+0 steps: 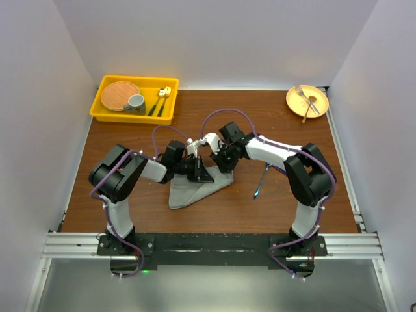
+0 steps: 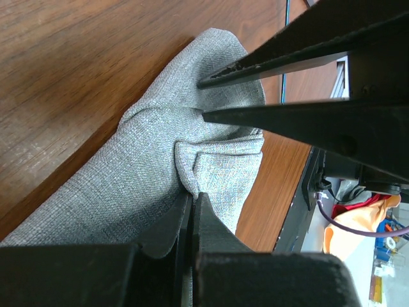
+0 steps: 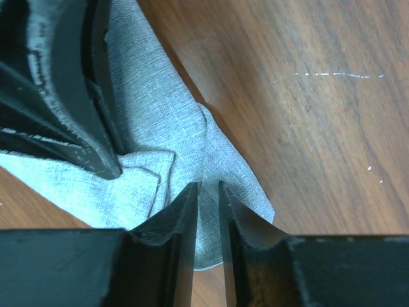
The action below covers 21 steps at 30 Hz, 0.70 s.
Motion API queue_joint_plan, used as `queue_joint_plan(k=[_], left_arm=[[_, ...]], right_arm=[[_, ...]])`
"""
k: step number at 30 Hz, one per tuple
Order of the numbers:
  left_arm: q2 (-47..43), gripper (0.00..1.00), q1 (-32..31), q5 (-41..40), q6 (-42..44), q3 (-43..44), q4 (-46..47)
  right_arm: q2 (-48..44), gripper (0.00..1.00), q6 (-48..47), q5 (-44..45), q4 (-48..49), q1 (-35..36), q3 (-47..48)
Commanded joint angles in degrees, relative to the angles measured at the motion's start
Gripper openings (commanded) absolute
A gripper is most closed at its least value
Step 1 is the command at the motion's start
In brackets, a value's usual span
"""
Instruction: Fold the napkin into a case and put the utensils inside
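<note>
On the desk (image 1: 273, 208) the napkin (image 1: 185, 194) lies rumpled at centre, its upper right part bunched up between the two arms. The left gripper (image 2: 192, 203) is clamped on a puckered fold, and the right gripper (image 3: 208, 192) is closing on a raised crease just beside it. A slim blue utensil (image 1: 262, 182) lies apart, to the napkin's right.
</note>
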Motion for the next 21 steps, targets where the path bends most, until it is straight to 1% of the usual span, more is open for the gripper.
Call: queue_joint_plan(k=[1, 2, 3, 4, 14, 21], left_arm=[[1.2, 0.00, 0.4, -2.0, 0.2, 0.9, -0.9], [1.2, 0.00, 0.4, -1.9, 0.3, 0.9, -0.9], [1.2, 0.00, 0.4, -1.9, 0.5, 0.9, -0.8], [1.3, 0.00, 0.4, -1.9, 0.6, 0.9, -0.8], [-0.1, 0.00, 0.5, -1.4, 1.6, 0.7, -0.8], [-3.5, 0.00, 0.4, -0.7, 3.8, 1.1, -1.5]], right_arm=[[0.8, 0.18, -0.9, 2.3, 2.1, 0.3, -0.1], [0.9, 0.14, -0.9, 2.4, 2.1, 0.3, 0.2], [1.2, 0.06, -0.9, 2.5, 1.9, 0.5, 0.4], [1.5, 0.00, -0.8, 2.7, 1.6, 0.5, 0.7], [-1.7, 0.00, 0.4, 0.4, -0.7, 0.4, 4.1], [-3.1, 0.00, 0.9, -1.5, -2.4, 0.3, 4.8]])
